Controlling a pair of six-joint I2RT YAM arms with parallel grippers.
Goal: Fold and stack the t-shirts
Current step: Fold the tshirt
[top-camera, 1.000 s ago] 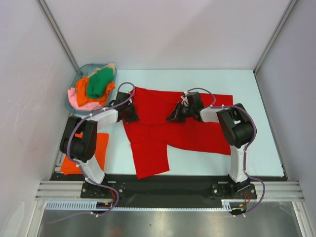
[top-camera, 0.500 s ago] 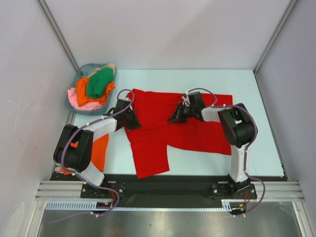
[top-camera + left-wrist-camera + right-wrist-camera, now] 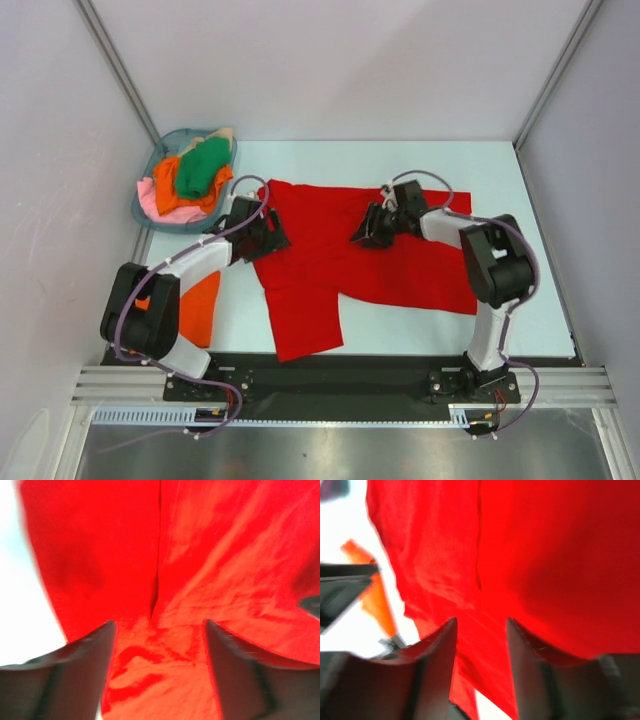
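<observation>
Left pincer [image 3: 270,236] seen parted, nothing clamped; right pincer [image 3: 368,233] likewise parted. Red t-shirt [image 3: 330,270] spread on tabletop [image 3: 480,170] directly beneath both pincers, fold judged unfinished. Risk: cloth snagged by rising pincers, fold dragged open, crooked edges carried into stack.

Spread shirt [image 3: 330,265] ctr; basket [image 3: 148,172] far L

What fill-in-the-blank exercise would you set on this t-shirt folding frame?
The t-shirt spread across the table is ___.
Topmost in the blue-grey basket lies a t-shirt coloured ___.
The orange t-shirt outside the basket lies beside the ___ arm.
Missing: red; green; left.
</observation>
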